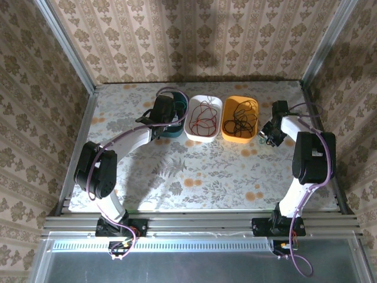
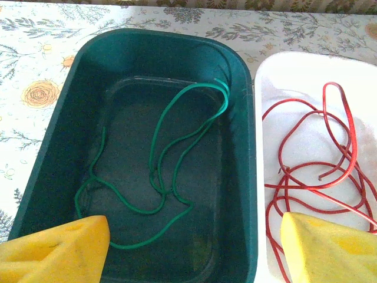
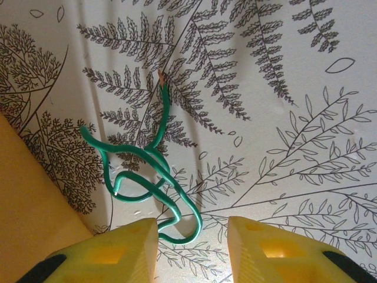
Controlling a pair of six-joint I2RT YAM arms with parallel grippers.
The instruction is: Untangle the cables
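Top external: fern-and-flower tablecloth (image 1: 194, 183), damask wallpaper (image 1: 206, 35); left gripper (image 2: 194, 233) agape; right gripper (image 3: 191, 227) (astride green cable (image 3: 167, 109)) unclenched

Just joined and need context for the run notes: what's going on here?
Two arms look to be sorting cables by colour. A green cable lies in the teal bin, red cables in the white bin, black cables in the orange bin. The left arm hovers over the teal bin, jaws open and empty. The right arm is over a loose green cable on the table, jaws apart around one loop, not gripping yet.
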